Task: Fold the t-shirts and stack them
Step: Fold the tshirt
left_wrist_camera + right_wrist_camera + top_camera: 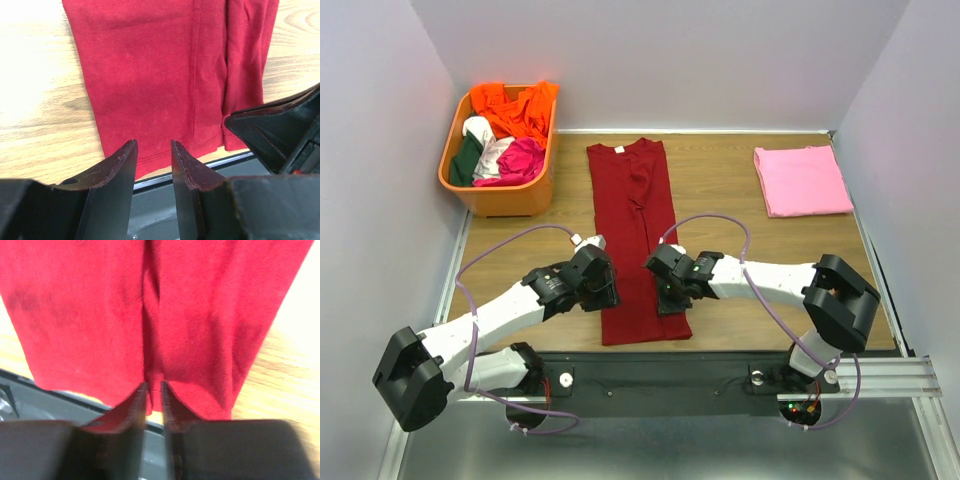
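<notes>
The maroon t-shirt [632,235] lies folded lengthwise as a long strip on the table, neck label at the far end, hem near the front edge. My left gripper [605,292] hovers at the strip's left edge near the hem; in the left wrist view it [152,146] is open and empty above the maroon cloth [160,75]. My right gripper [670,297] is over the strip, in from its right edge. In the right wrist view it [154,386] has its jaws a narrow gap apart over the hem [100,340], by the centre crease. The pink t-shirt [802,180] lies folded at the far right.
An orange basket [503,200] of mixed clothes stands at the far left. The dark metal rail [720,375] runs along the table's front edge just below the shirt's hem. White walls close in the left, back and right sides.
</notes>
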Action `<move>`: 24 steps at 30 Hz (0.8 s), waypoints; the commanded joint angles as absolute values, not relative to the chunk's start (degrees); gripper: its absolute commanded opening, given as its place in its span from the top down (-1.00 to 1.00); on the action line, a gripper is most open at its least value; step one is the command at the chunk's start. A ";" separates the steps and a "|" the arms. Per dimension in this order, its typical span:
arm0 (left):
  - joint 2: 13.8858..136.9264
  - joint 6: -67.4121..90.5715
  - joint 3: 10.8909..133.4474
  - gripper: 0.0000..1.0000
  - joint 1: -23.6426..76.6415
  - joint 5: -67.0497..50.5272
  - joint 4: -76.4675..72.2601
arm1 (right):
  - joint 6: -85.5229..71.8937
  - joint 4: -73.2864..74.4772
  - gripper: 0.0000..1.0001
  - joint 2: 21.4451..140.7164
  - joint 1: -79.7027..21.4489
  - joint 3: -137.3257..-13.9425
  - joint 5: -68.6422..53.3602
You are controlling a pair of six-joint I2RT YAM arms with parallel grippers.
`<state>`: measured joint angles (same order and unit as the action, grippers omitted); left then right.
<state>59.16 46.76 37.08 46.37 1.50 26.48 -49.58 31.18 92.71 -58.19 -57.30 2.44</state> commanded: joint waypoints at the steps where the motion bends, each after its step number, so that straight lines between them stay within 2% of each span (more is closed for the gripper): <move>1: 59.06 46.23 36.30 0.11 46.05 1.05 25.49 | -50.19 32.34 0.42 93.33 -59.06 -60.29 7.81; 15: 58.36 46.84 35.95 0.11 46.05 0.53 24.35 | -50.27 41.39 0.42 100.10 -61.69 -67.67 18.71; 24: 58.19 46.85 36.03 0.11 46.05 0.35 24.43 | -50.62 42.71 0.43 102.04 -62.84 -68.90 19.51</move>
